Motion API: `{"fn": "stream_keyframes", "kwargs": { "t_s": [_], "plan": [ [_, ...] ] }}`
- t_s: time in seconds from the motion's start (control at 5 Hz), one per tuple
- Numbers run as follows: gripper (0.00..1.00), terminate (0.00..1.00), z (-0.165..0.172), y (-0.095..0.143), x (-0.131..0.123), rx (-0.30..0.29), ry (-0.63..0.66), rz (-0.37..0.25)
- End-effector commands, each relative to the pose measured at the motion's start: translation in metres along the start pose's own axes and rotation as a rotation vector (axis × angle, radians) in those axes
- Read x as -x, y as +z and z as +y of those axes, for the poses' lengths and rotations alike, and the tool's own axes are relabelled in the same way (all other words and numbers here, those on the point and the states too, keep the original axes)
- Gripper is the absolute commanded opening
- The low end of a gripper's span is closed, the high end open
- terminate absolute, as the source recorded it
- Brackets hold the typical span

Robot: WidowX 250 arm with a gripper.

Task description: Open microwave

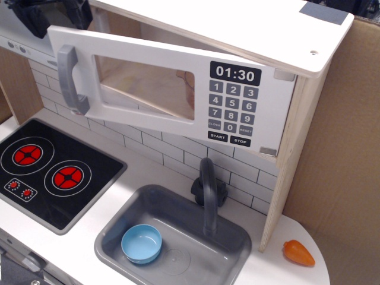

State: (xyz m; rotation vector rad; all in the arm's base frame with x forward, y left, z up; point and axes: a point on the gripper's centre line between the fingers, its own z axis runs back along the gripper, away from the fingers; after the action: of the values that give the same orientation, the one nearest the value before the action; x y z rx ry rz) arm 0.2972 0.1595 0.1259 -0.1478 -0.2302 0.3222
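The microwave (249, 71) is a wide wooden box above the counter with a white door (172, 95), a clear window (145, 83), a black keypad (233, 107) and a clock reading 01:30. The door stands partly swung out at its left side, with the grey bar handle (70, 80) at that edge. My gripper (55, 12) is at the top left corner, just above the door's upper left corner. Its two black fingers (31, 16) are spread apart with nothing between them. Most of the gripper is cut off by the frame edge.
A black two-burner stovetop (50, 169) with red rings lies at lower left. A grey sink (178, 240) holds a blue bowl (142, 243) in front of a dark faucet (208, 190). An orange toy (298, 252) lies on the counter at right. A cardboard wall (344, 148) stands at right.
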Motion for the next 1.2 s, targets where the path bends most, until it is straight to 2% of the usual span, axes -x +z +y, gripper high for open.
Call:
{"fn": "stream_keyframes", "kwargs": {
  "t_s": [0.0,0.4,0.6,0.8,1.0],
  "plan": [
    [1.0,0.0,-0.012,0.006,0.029,-0.09,-0.099,-0.024],
    [1.0,0.0,-0.052,-0.001,0.079,-0.117,-0.207,0.134],
    [1.0,0.0,-0.07,-0.008,0.086,-0.129,-0.213,0.156],
    [1.0,0.0,-0.082,-0.017,0.083,-0.128,-0.202,0.194],
    [1.0,0.0,-0.089,-0.02,0.079,-0.128,-0.191,0.197]
  ]
}}
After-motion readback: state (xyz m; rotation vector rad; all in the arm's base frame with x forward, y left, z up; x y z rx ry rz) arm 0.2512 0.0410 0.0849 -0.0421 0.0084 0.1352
